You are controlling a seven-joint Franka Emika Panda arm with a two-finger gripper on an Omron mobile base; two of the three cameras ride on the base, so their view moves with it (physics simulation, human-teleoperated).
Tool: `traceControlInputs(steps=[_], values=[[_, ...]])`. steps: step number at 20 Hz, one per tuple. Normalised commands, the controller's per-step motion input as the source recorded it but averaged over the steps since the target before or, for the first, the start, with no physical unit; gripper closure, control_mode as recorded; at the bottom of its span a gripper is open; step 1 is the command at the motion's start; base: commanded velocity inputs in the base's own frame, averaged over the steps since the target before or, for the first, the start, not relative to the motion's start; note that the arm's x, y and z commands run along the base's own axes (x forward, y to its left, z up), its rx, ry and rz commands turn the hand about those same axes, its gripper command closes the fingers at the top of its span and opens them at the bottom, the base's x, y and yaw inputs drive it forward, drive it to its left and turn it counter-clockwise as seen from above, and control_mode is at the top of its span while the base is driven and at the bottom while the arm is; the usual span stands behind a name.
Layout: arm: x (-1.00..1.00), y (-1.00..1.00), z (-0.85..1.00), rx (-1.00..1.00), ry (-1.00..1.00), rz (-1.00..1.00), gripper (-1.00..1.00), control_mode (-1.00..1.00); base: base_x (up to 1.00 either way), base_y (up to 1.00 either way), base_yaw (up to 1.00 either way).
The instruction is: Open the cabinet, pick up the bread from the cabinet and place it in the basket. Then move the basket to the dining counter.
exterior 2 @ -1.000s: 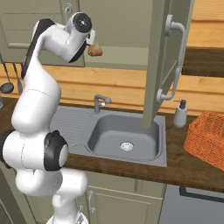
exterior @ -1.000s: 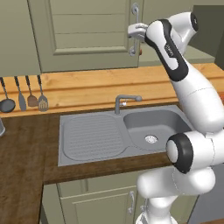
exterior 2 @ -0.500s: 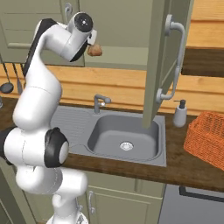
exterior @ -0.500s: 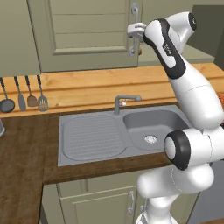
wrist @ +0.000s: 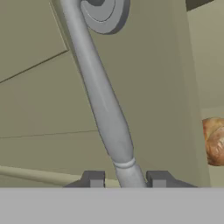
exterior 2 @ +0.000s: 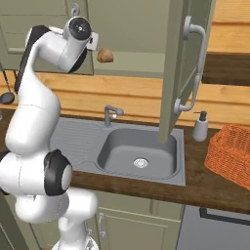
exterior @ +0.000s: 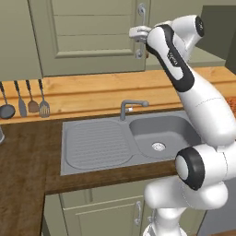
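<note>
Gripper: two dark finger tips [wrist: 126, 179] open around the long silver bar handle [wrist: 103, 105] of the sage-green panelled cabinet door [exterior: 92, 37].
Bread: brown loaf [wrist: 213, 141] inside the cabinet, just beside the handle.
Basket: orange woven-mesh basket [exterior 2: 230, 153] on the counter, well apart from the handle.

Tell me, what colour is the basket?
Orange; the basket shows best in the right base view.

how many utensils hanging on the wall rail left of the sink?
4, in a row on the wood backsplash: ladle leftmost, then a narrow spatula, a spoon, and a slotted turner nearest the sink. More may hang beyond the frame edge.
</note>
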Motion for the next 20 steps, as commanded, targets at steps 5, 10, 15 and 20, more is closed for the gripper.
traceControlInputs(steps=[5, 10, 15, 20], values=[[-0.89, 0.78, 0.01, -0.01, -0.06, 0.0, 1.0, -1.0, 0.0, 0.0, 0.0], [-1.0, 0.72, 0.15, 0.0, -0.02, 0.02, 1.0, -1.0, 0.0, 0.0, 0.0], [-1.0, 0.71, 0.2, 0.0, 0.0, 0.06, 1.0, -1.0, 0.0, 0.0, 0.0], [-1.0, 0.64, 0.27, 0.0, 0.1, 0.07, 1.0, -1.0, 0.0, 0.0, 0.0]])
